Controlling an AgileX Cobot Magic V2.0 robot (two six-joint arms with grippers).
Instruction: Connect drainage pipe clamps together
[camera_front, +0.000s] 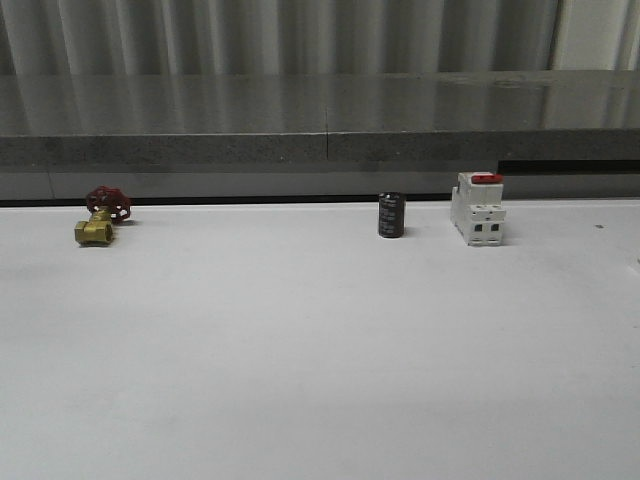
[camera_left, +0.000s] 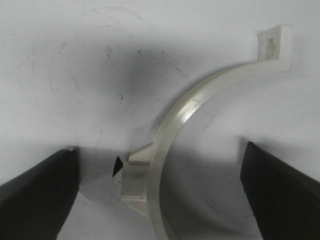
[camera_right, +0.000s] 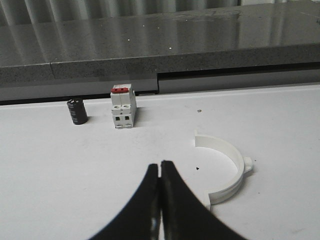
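Drainage pipe clamps, two white half-rings, both lying flat on the bench and well apart from each other as far as I can judge, not yet joined. One half (camera_left: 170, 145) sits under my left hand (camera_left: 160, 192), whose fingers (camera_left: 35, 190) are spread wide, one on each side of the arc, not touching it. The other half (camera_right: 225, 167) lies just beside my right hand (camera_right: 160, 200), off its fingertips; that hand is pressed closed and holds nothing.

Risks, as I judge them:
- Left hand closing across the thin arc could squeeze it sideways so it skates on the smooth bench or pops out.
- Right hand must open first; going down closed would just shove its half away.
- Flanges meeting misaligned means no connection.

Look: each half is a thin, glossy white semicircle with a flat end flange (camera_left: 274, 44) that has a hole, plus a small outer tab (camera_right: 247, 164) at mid-arc. Rigid plastic, probably slippery.

Along the far edge of the bench (camera_front: 300, 350) stand a brass valve (camera_front: 97, 222), a black cylinder (camera_front: 391, 215) and a breaker (camera_front: 477, 208), all clear of the work.
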